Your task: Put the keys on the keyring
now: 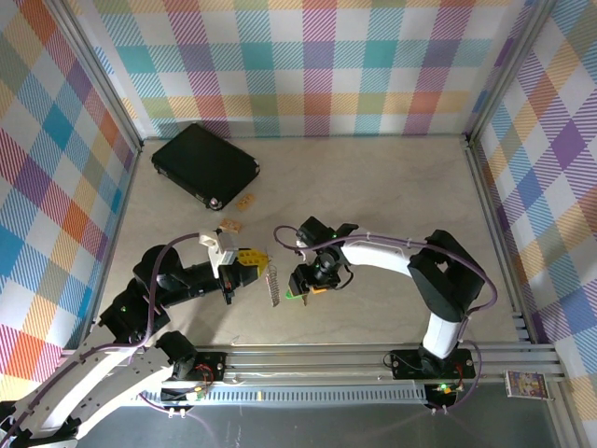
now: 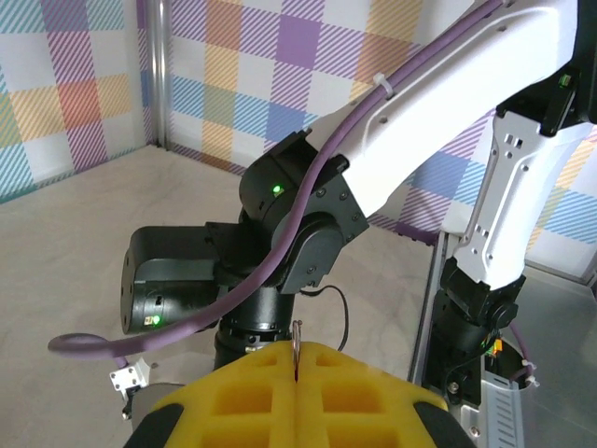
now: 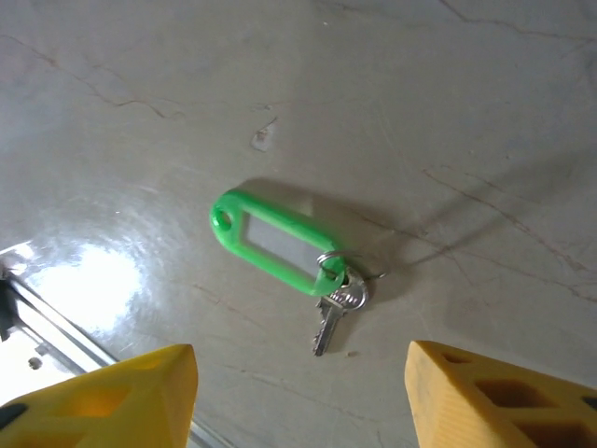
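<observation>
– Where is the key (image 3: 333, 315)?

– Flat on the table (image 1: 392, 196), about midway along its width and closer to the near edge than the far one. It hangs on a small metal loop from a green key tag (image 3: 272, 239), and the tag lies flat too, with the key at the end nearer the right wrist camera.

– And the right jaws?

– Wide open with nothing in them. In the right wrist view, the two yellow fingertips (image 3: 140, 387) sit far apart at the bottom corners, above the table, and the tag and key lie between and ahead of them. From above, the right arm (image 1: 373, 254) reaches across toward the left, with its end right over the green tag (image 1: 294, 295).

– What about the left side?

– The left jaws are pressed together. The yellow pads (image 2: 242, 397) meet at a seam, and the keyring (image 2: 297, 338) pokes up out of it as a thin metal ring pinched edge-on. From above, the left arm (image 1: 182, 280) points toward the right arm, and their ends are near each other but not touching.

– Anything else on the table?

– There's a black case (image 1: 205, 165) near the far left corner, and two small tan tags (image 1: 239, 213) lie between it and the left arm. A thin metal piece (image 1: 272, 285) hangs from the left jaws. I can't tell what it is.
</observation>
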{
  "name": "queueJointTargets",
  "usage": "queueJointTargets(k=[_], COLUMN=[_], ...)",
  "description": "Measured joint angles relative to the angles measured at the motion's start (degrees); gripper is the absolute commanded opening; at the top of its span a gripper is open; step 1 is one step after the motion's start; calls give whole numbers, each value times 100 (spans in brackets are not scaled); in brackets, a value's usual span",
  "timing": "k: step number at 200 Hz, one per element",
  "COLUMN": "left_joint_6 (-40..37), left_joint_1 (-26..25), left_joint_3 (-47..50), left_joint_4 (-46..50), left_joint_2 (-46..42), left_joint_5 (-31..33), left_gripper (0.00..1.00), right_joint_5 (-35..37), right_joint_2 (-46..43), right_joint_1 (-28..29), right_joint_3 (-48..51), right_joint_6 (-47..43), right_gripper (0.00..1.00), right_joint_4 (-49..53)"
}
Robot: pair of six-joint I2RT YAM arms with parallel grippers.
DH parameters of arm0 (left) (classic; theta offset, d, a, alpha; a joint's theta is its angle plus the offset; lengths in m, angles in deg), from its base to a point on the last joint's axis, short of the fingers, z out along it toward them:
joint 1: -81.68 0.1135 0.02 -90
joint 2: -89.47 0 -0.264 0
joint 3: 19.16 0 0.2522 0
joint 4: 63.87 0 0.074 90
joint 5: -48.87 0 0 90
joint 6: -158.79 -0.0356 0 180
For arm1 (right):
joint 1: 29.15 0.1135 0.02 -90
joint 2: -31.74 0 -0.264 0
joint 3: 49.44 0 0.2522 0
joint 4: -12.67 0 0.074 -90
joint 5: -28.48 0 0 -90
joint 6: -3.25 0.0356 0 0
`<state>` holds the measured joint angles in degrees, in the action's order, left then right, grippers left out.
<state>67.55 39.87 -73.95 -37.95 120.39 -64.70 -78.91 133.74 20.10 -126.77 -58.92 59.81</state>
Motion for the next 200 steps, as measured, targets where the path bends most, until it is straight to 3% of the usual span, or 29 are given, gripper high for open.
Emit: queueJointTargets(k=[23,63,200], left_joint_6=[24,61,173], left_joint_1=[0,0,0], left_joint_3=[13,151,306], left_joint_4=[-9,-70,-411], left_joint_2=[-31,-98,-238], left_joint_5=[55,74,72], left_gripper=[0,0,0], right_joint_5=[144,522,1091], right_joint_2=[105,203,522], right_joint_1=[31,133,450], right_joint_3=[-190,-450,-691], right_joint_6=[66,138,201], right_gripper=[45,42,41], right_joint_4=[28,118,404])
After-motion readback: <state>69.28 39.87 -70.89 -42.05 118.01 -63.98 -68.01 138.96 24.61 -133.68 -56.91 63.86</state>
